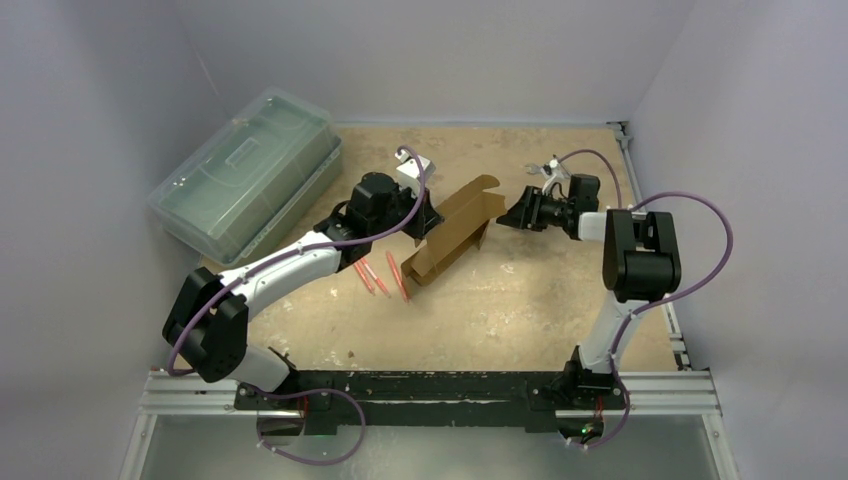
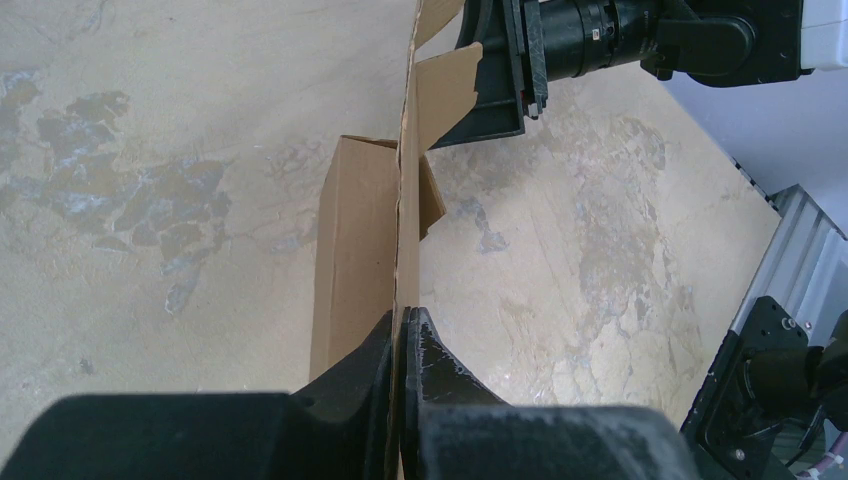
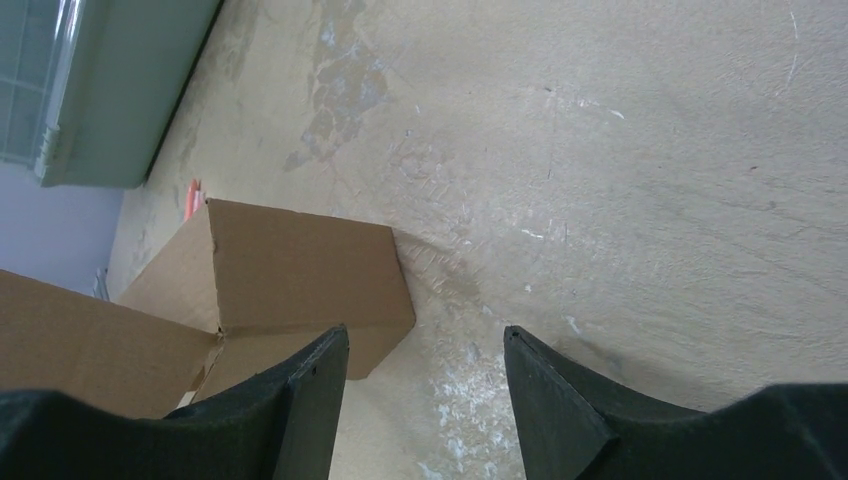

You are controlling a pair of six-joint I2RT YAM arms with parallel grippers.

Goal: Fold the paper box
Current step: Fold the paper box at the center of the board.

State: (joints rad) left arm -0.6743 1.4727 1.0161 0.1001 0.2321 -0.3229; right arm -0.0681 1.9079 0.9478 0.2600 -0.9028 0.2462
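The paper box [image 1: 452, 232] is a plain brown carton lying slantwise mid-table, one end raised with loose flaps. My left gripper [image 1: 428, 215] is shut on a thin wall of the paper box [image 2: 355, 255], seen edge-on between its black fingers [image 2: 440, 365] in the left wrist view, where the left gripper [image 2: 402, 318] pinches the card. My right gripper [image 1: 510, 215] stands open just right of the carton's upper end. In the right wrist view the right gripper [image 3: 425, 340] has bare table between its tips, and the paper box [image 3: 300, 280] lies beside its left finger [image 3: 315, 385].
A large translucent green plastic case [image 1: 248, 172] lies at the back left, also seen as a green case [image 3: 95, 80] in the right wrist view. Orange-red sticks [image 1: 385, 277] lie just left of the carton. Grey walls enclose the table; a metal rail [image 1: 430, 392] runs along the near edge.
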